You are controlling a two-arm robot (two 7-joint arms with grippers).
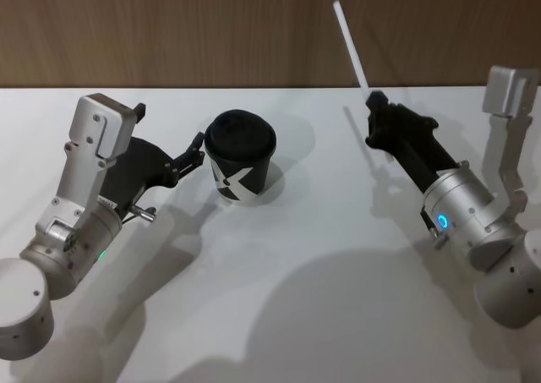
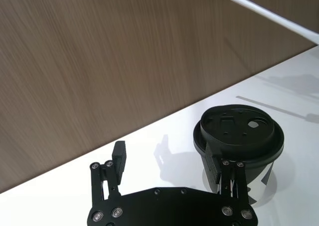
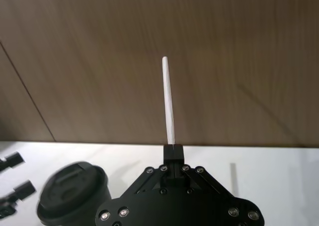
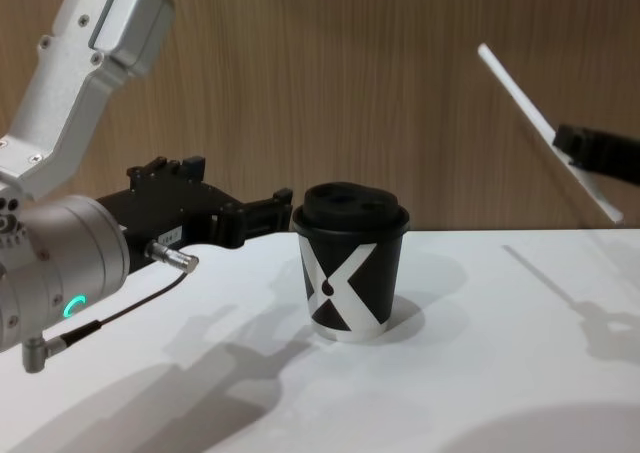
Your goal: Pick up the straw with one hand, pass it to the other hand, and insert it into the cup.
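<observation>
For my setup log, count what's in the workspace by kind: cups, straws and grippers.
Cup: 1
Straw: 1
Grippers: 2 (left gripper, right gripper)
Total: 4

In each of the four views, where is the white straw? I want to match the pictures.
Head view: straw upper right, above the right hand.
Left wrist view: straw in top right corner.
Right wrist view: straw at centre, upright.
Chest view: straw upper right, tilted.
Shared landmark: the cup.
</observation>
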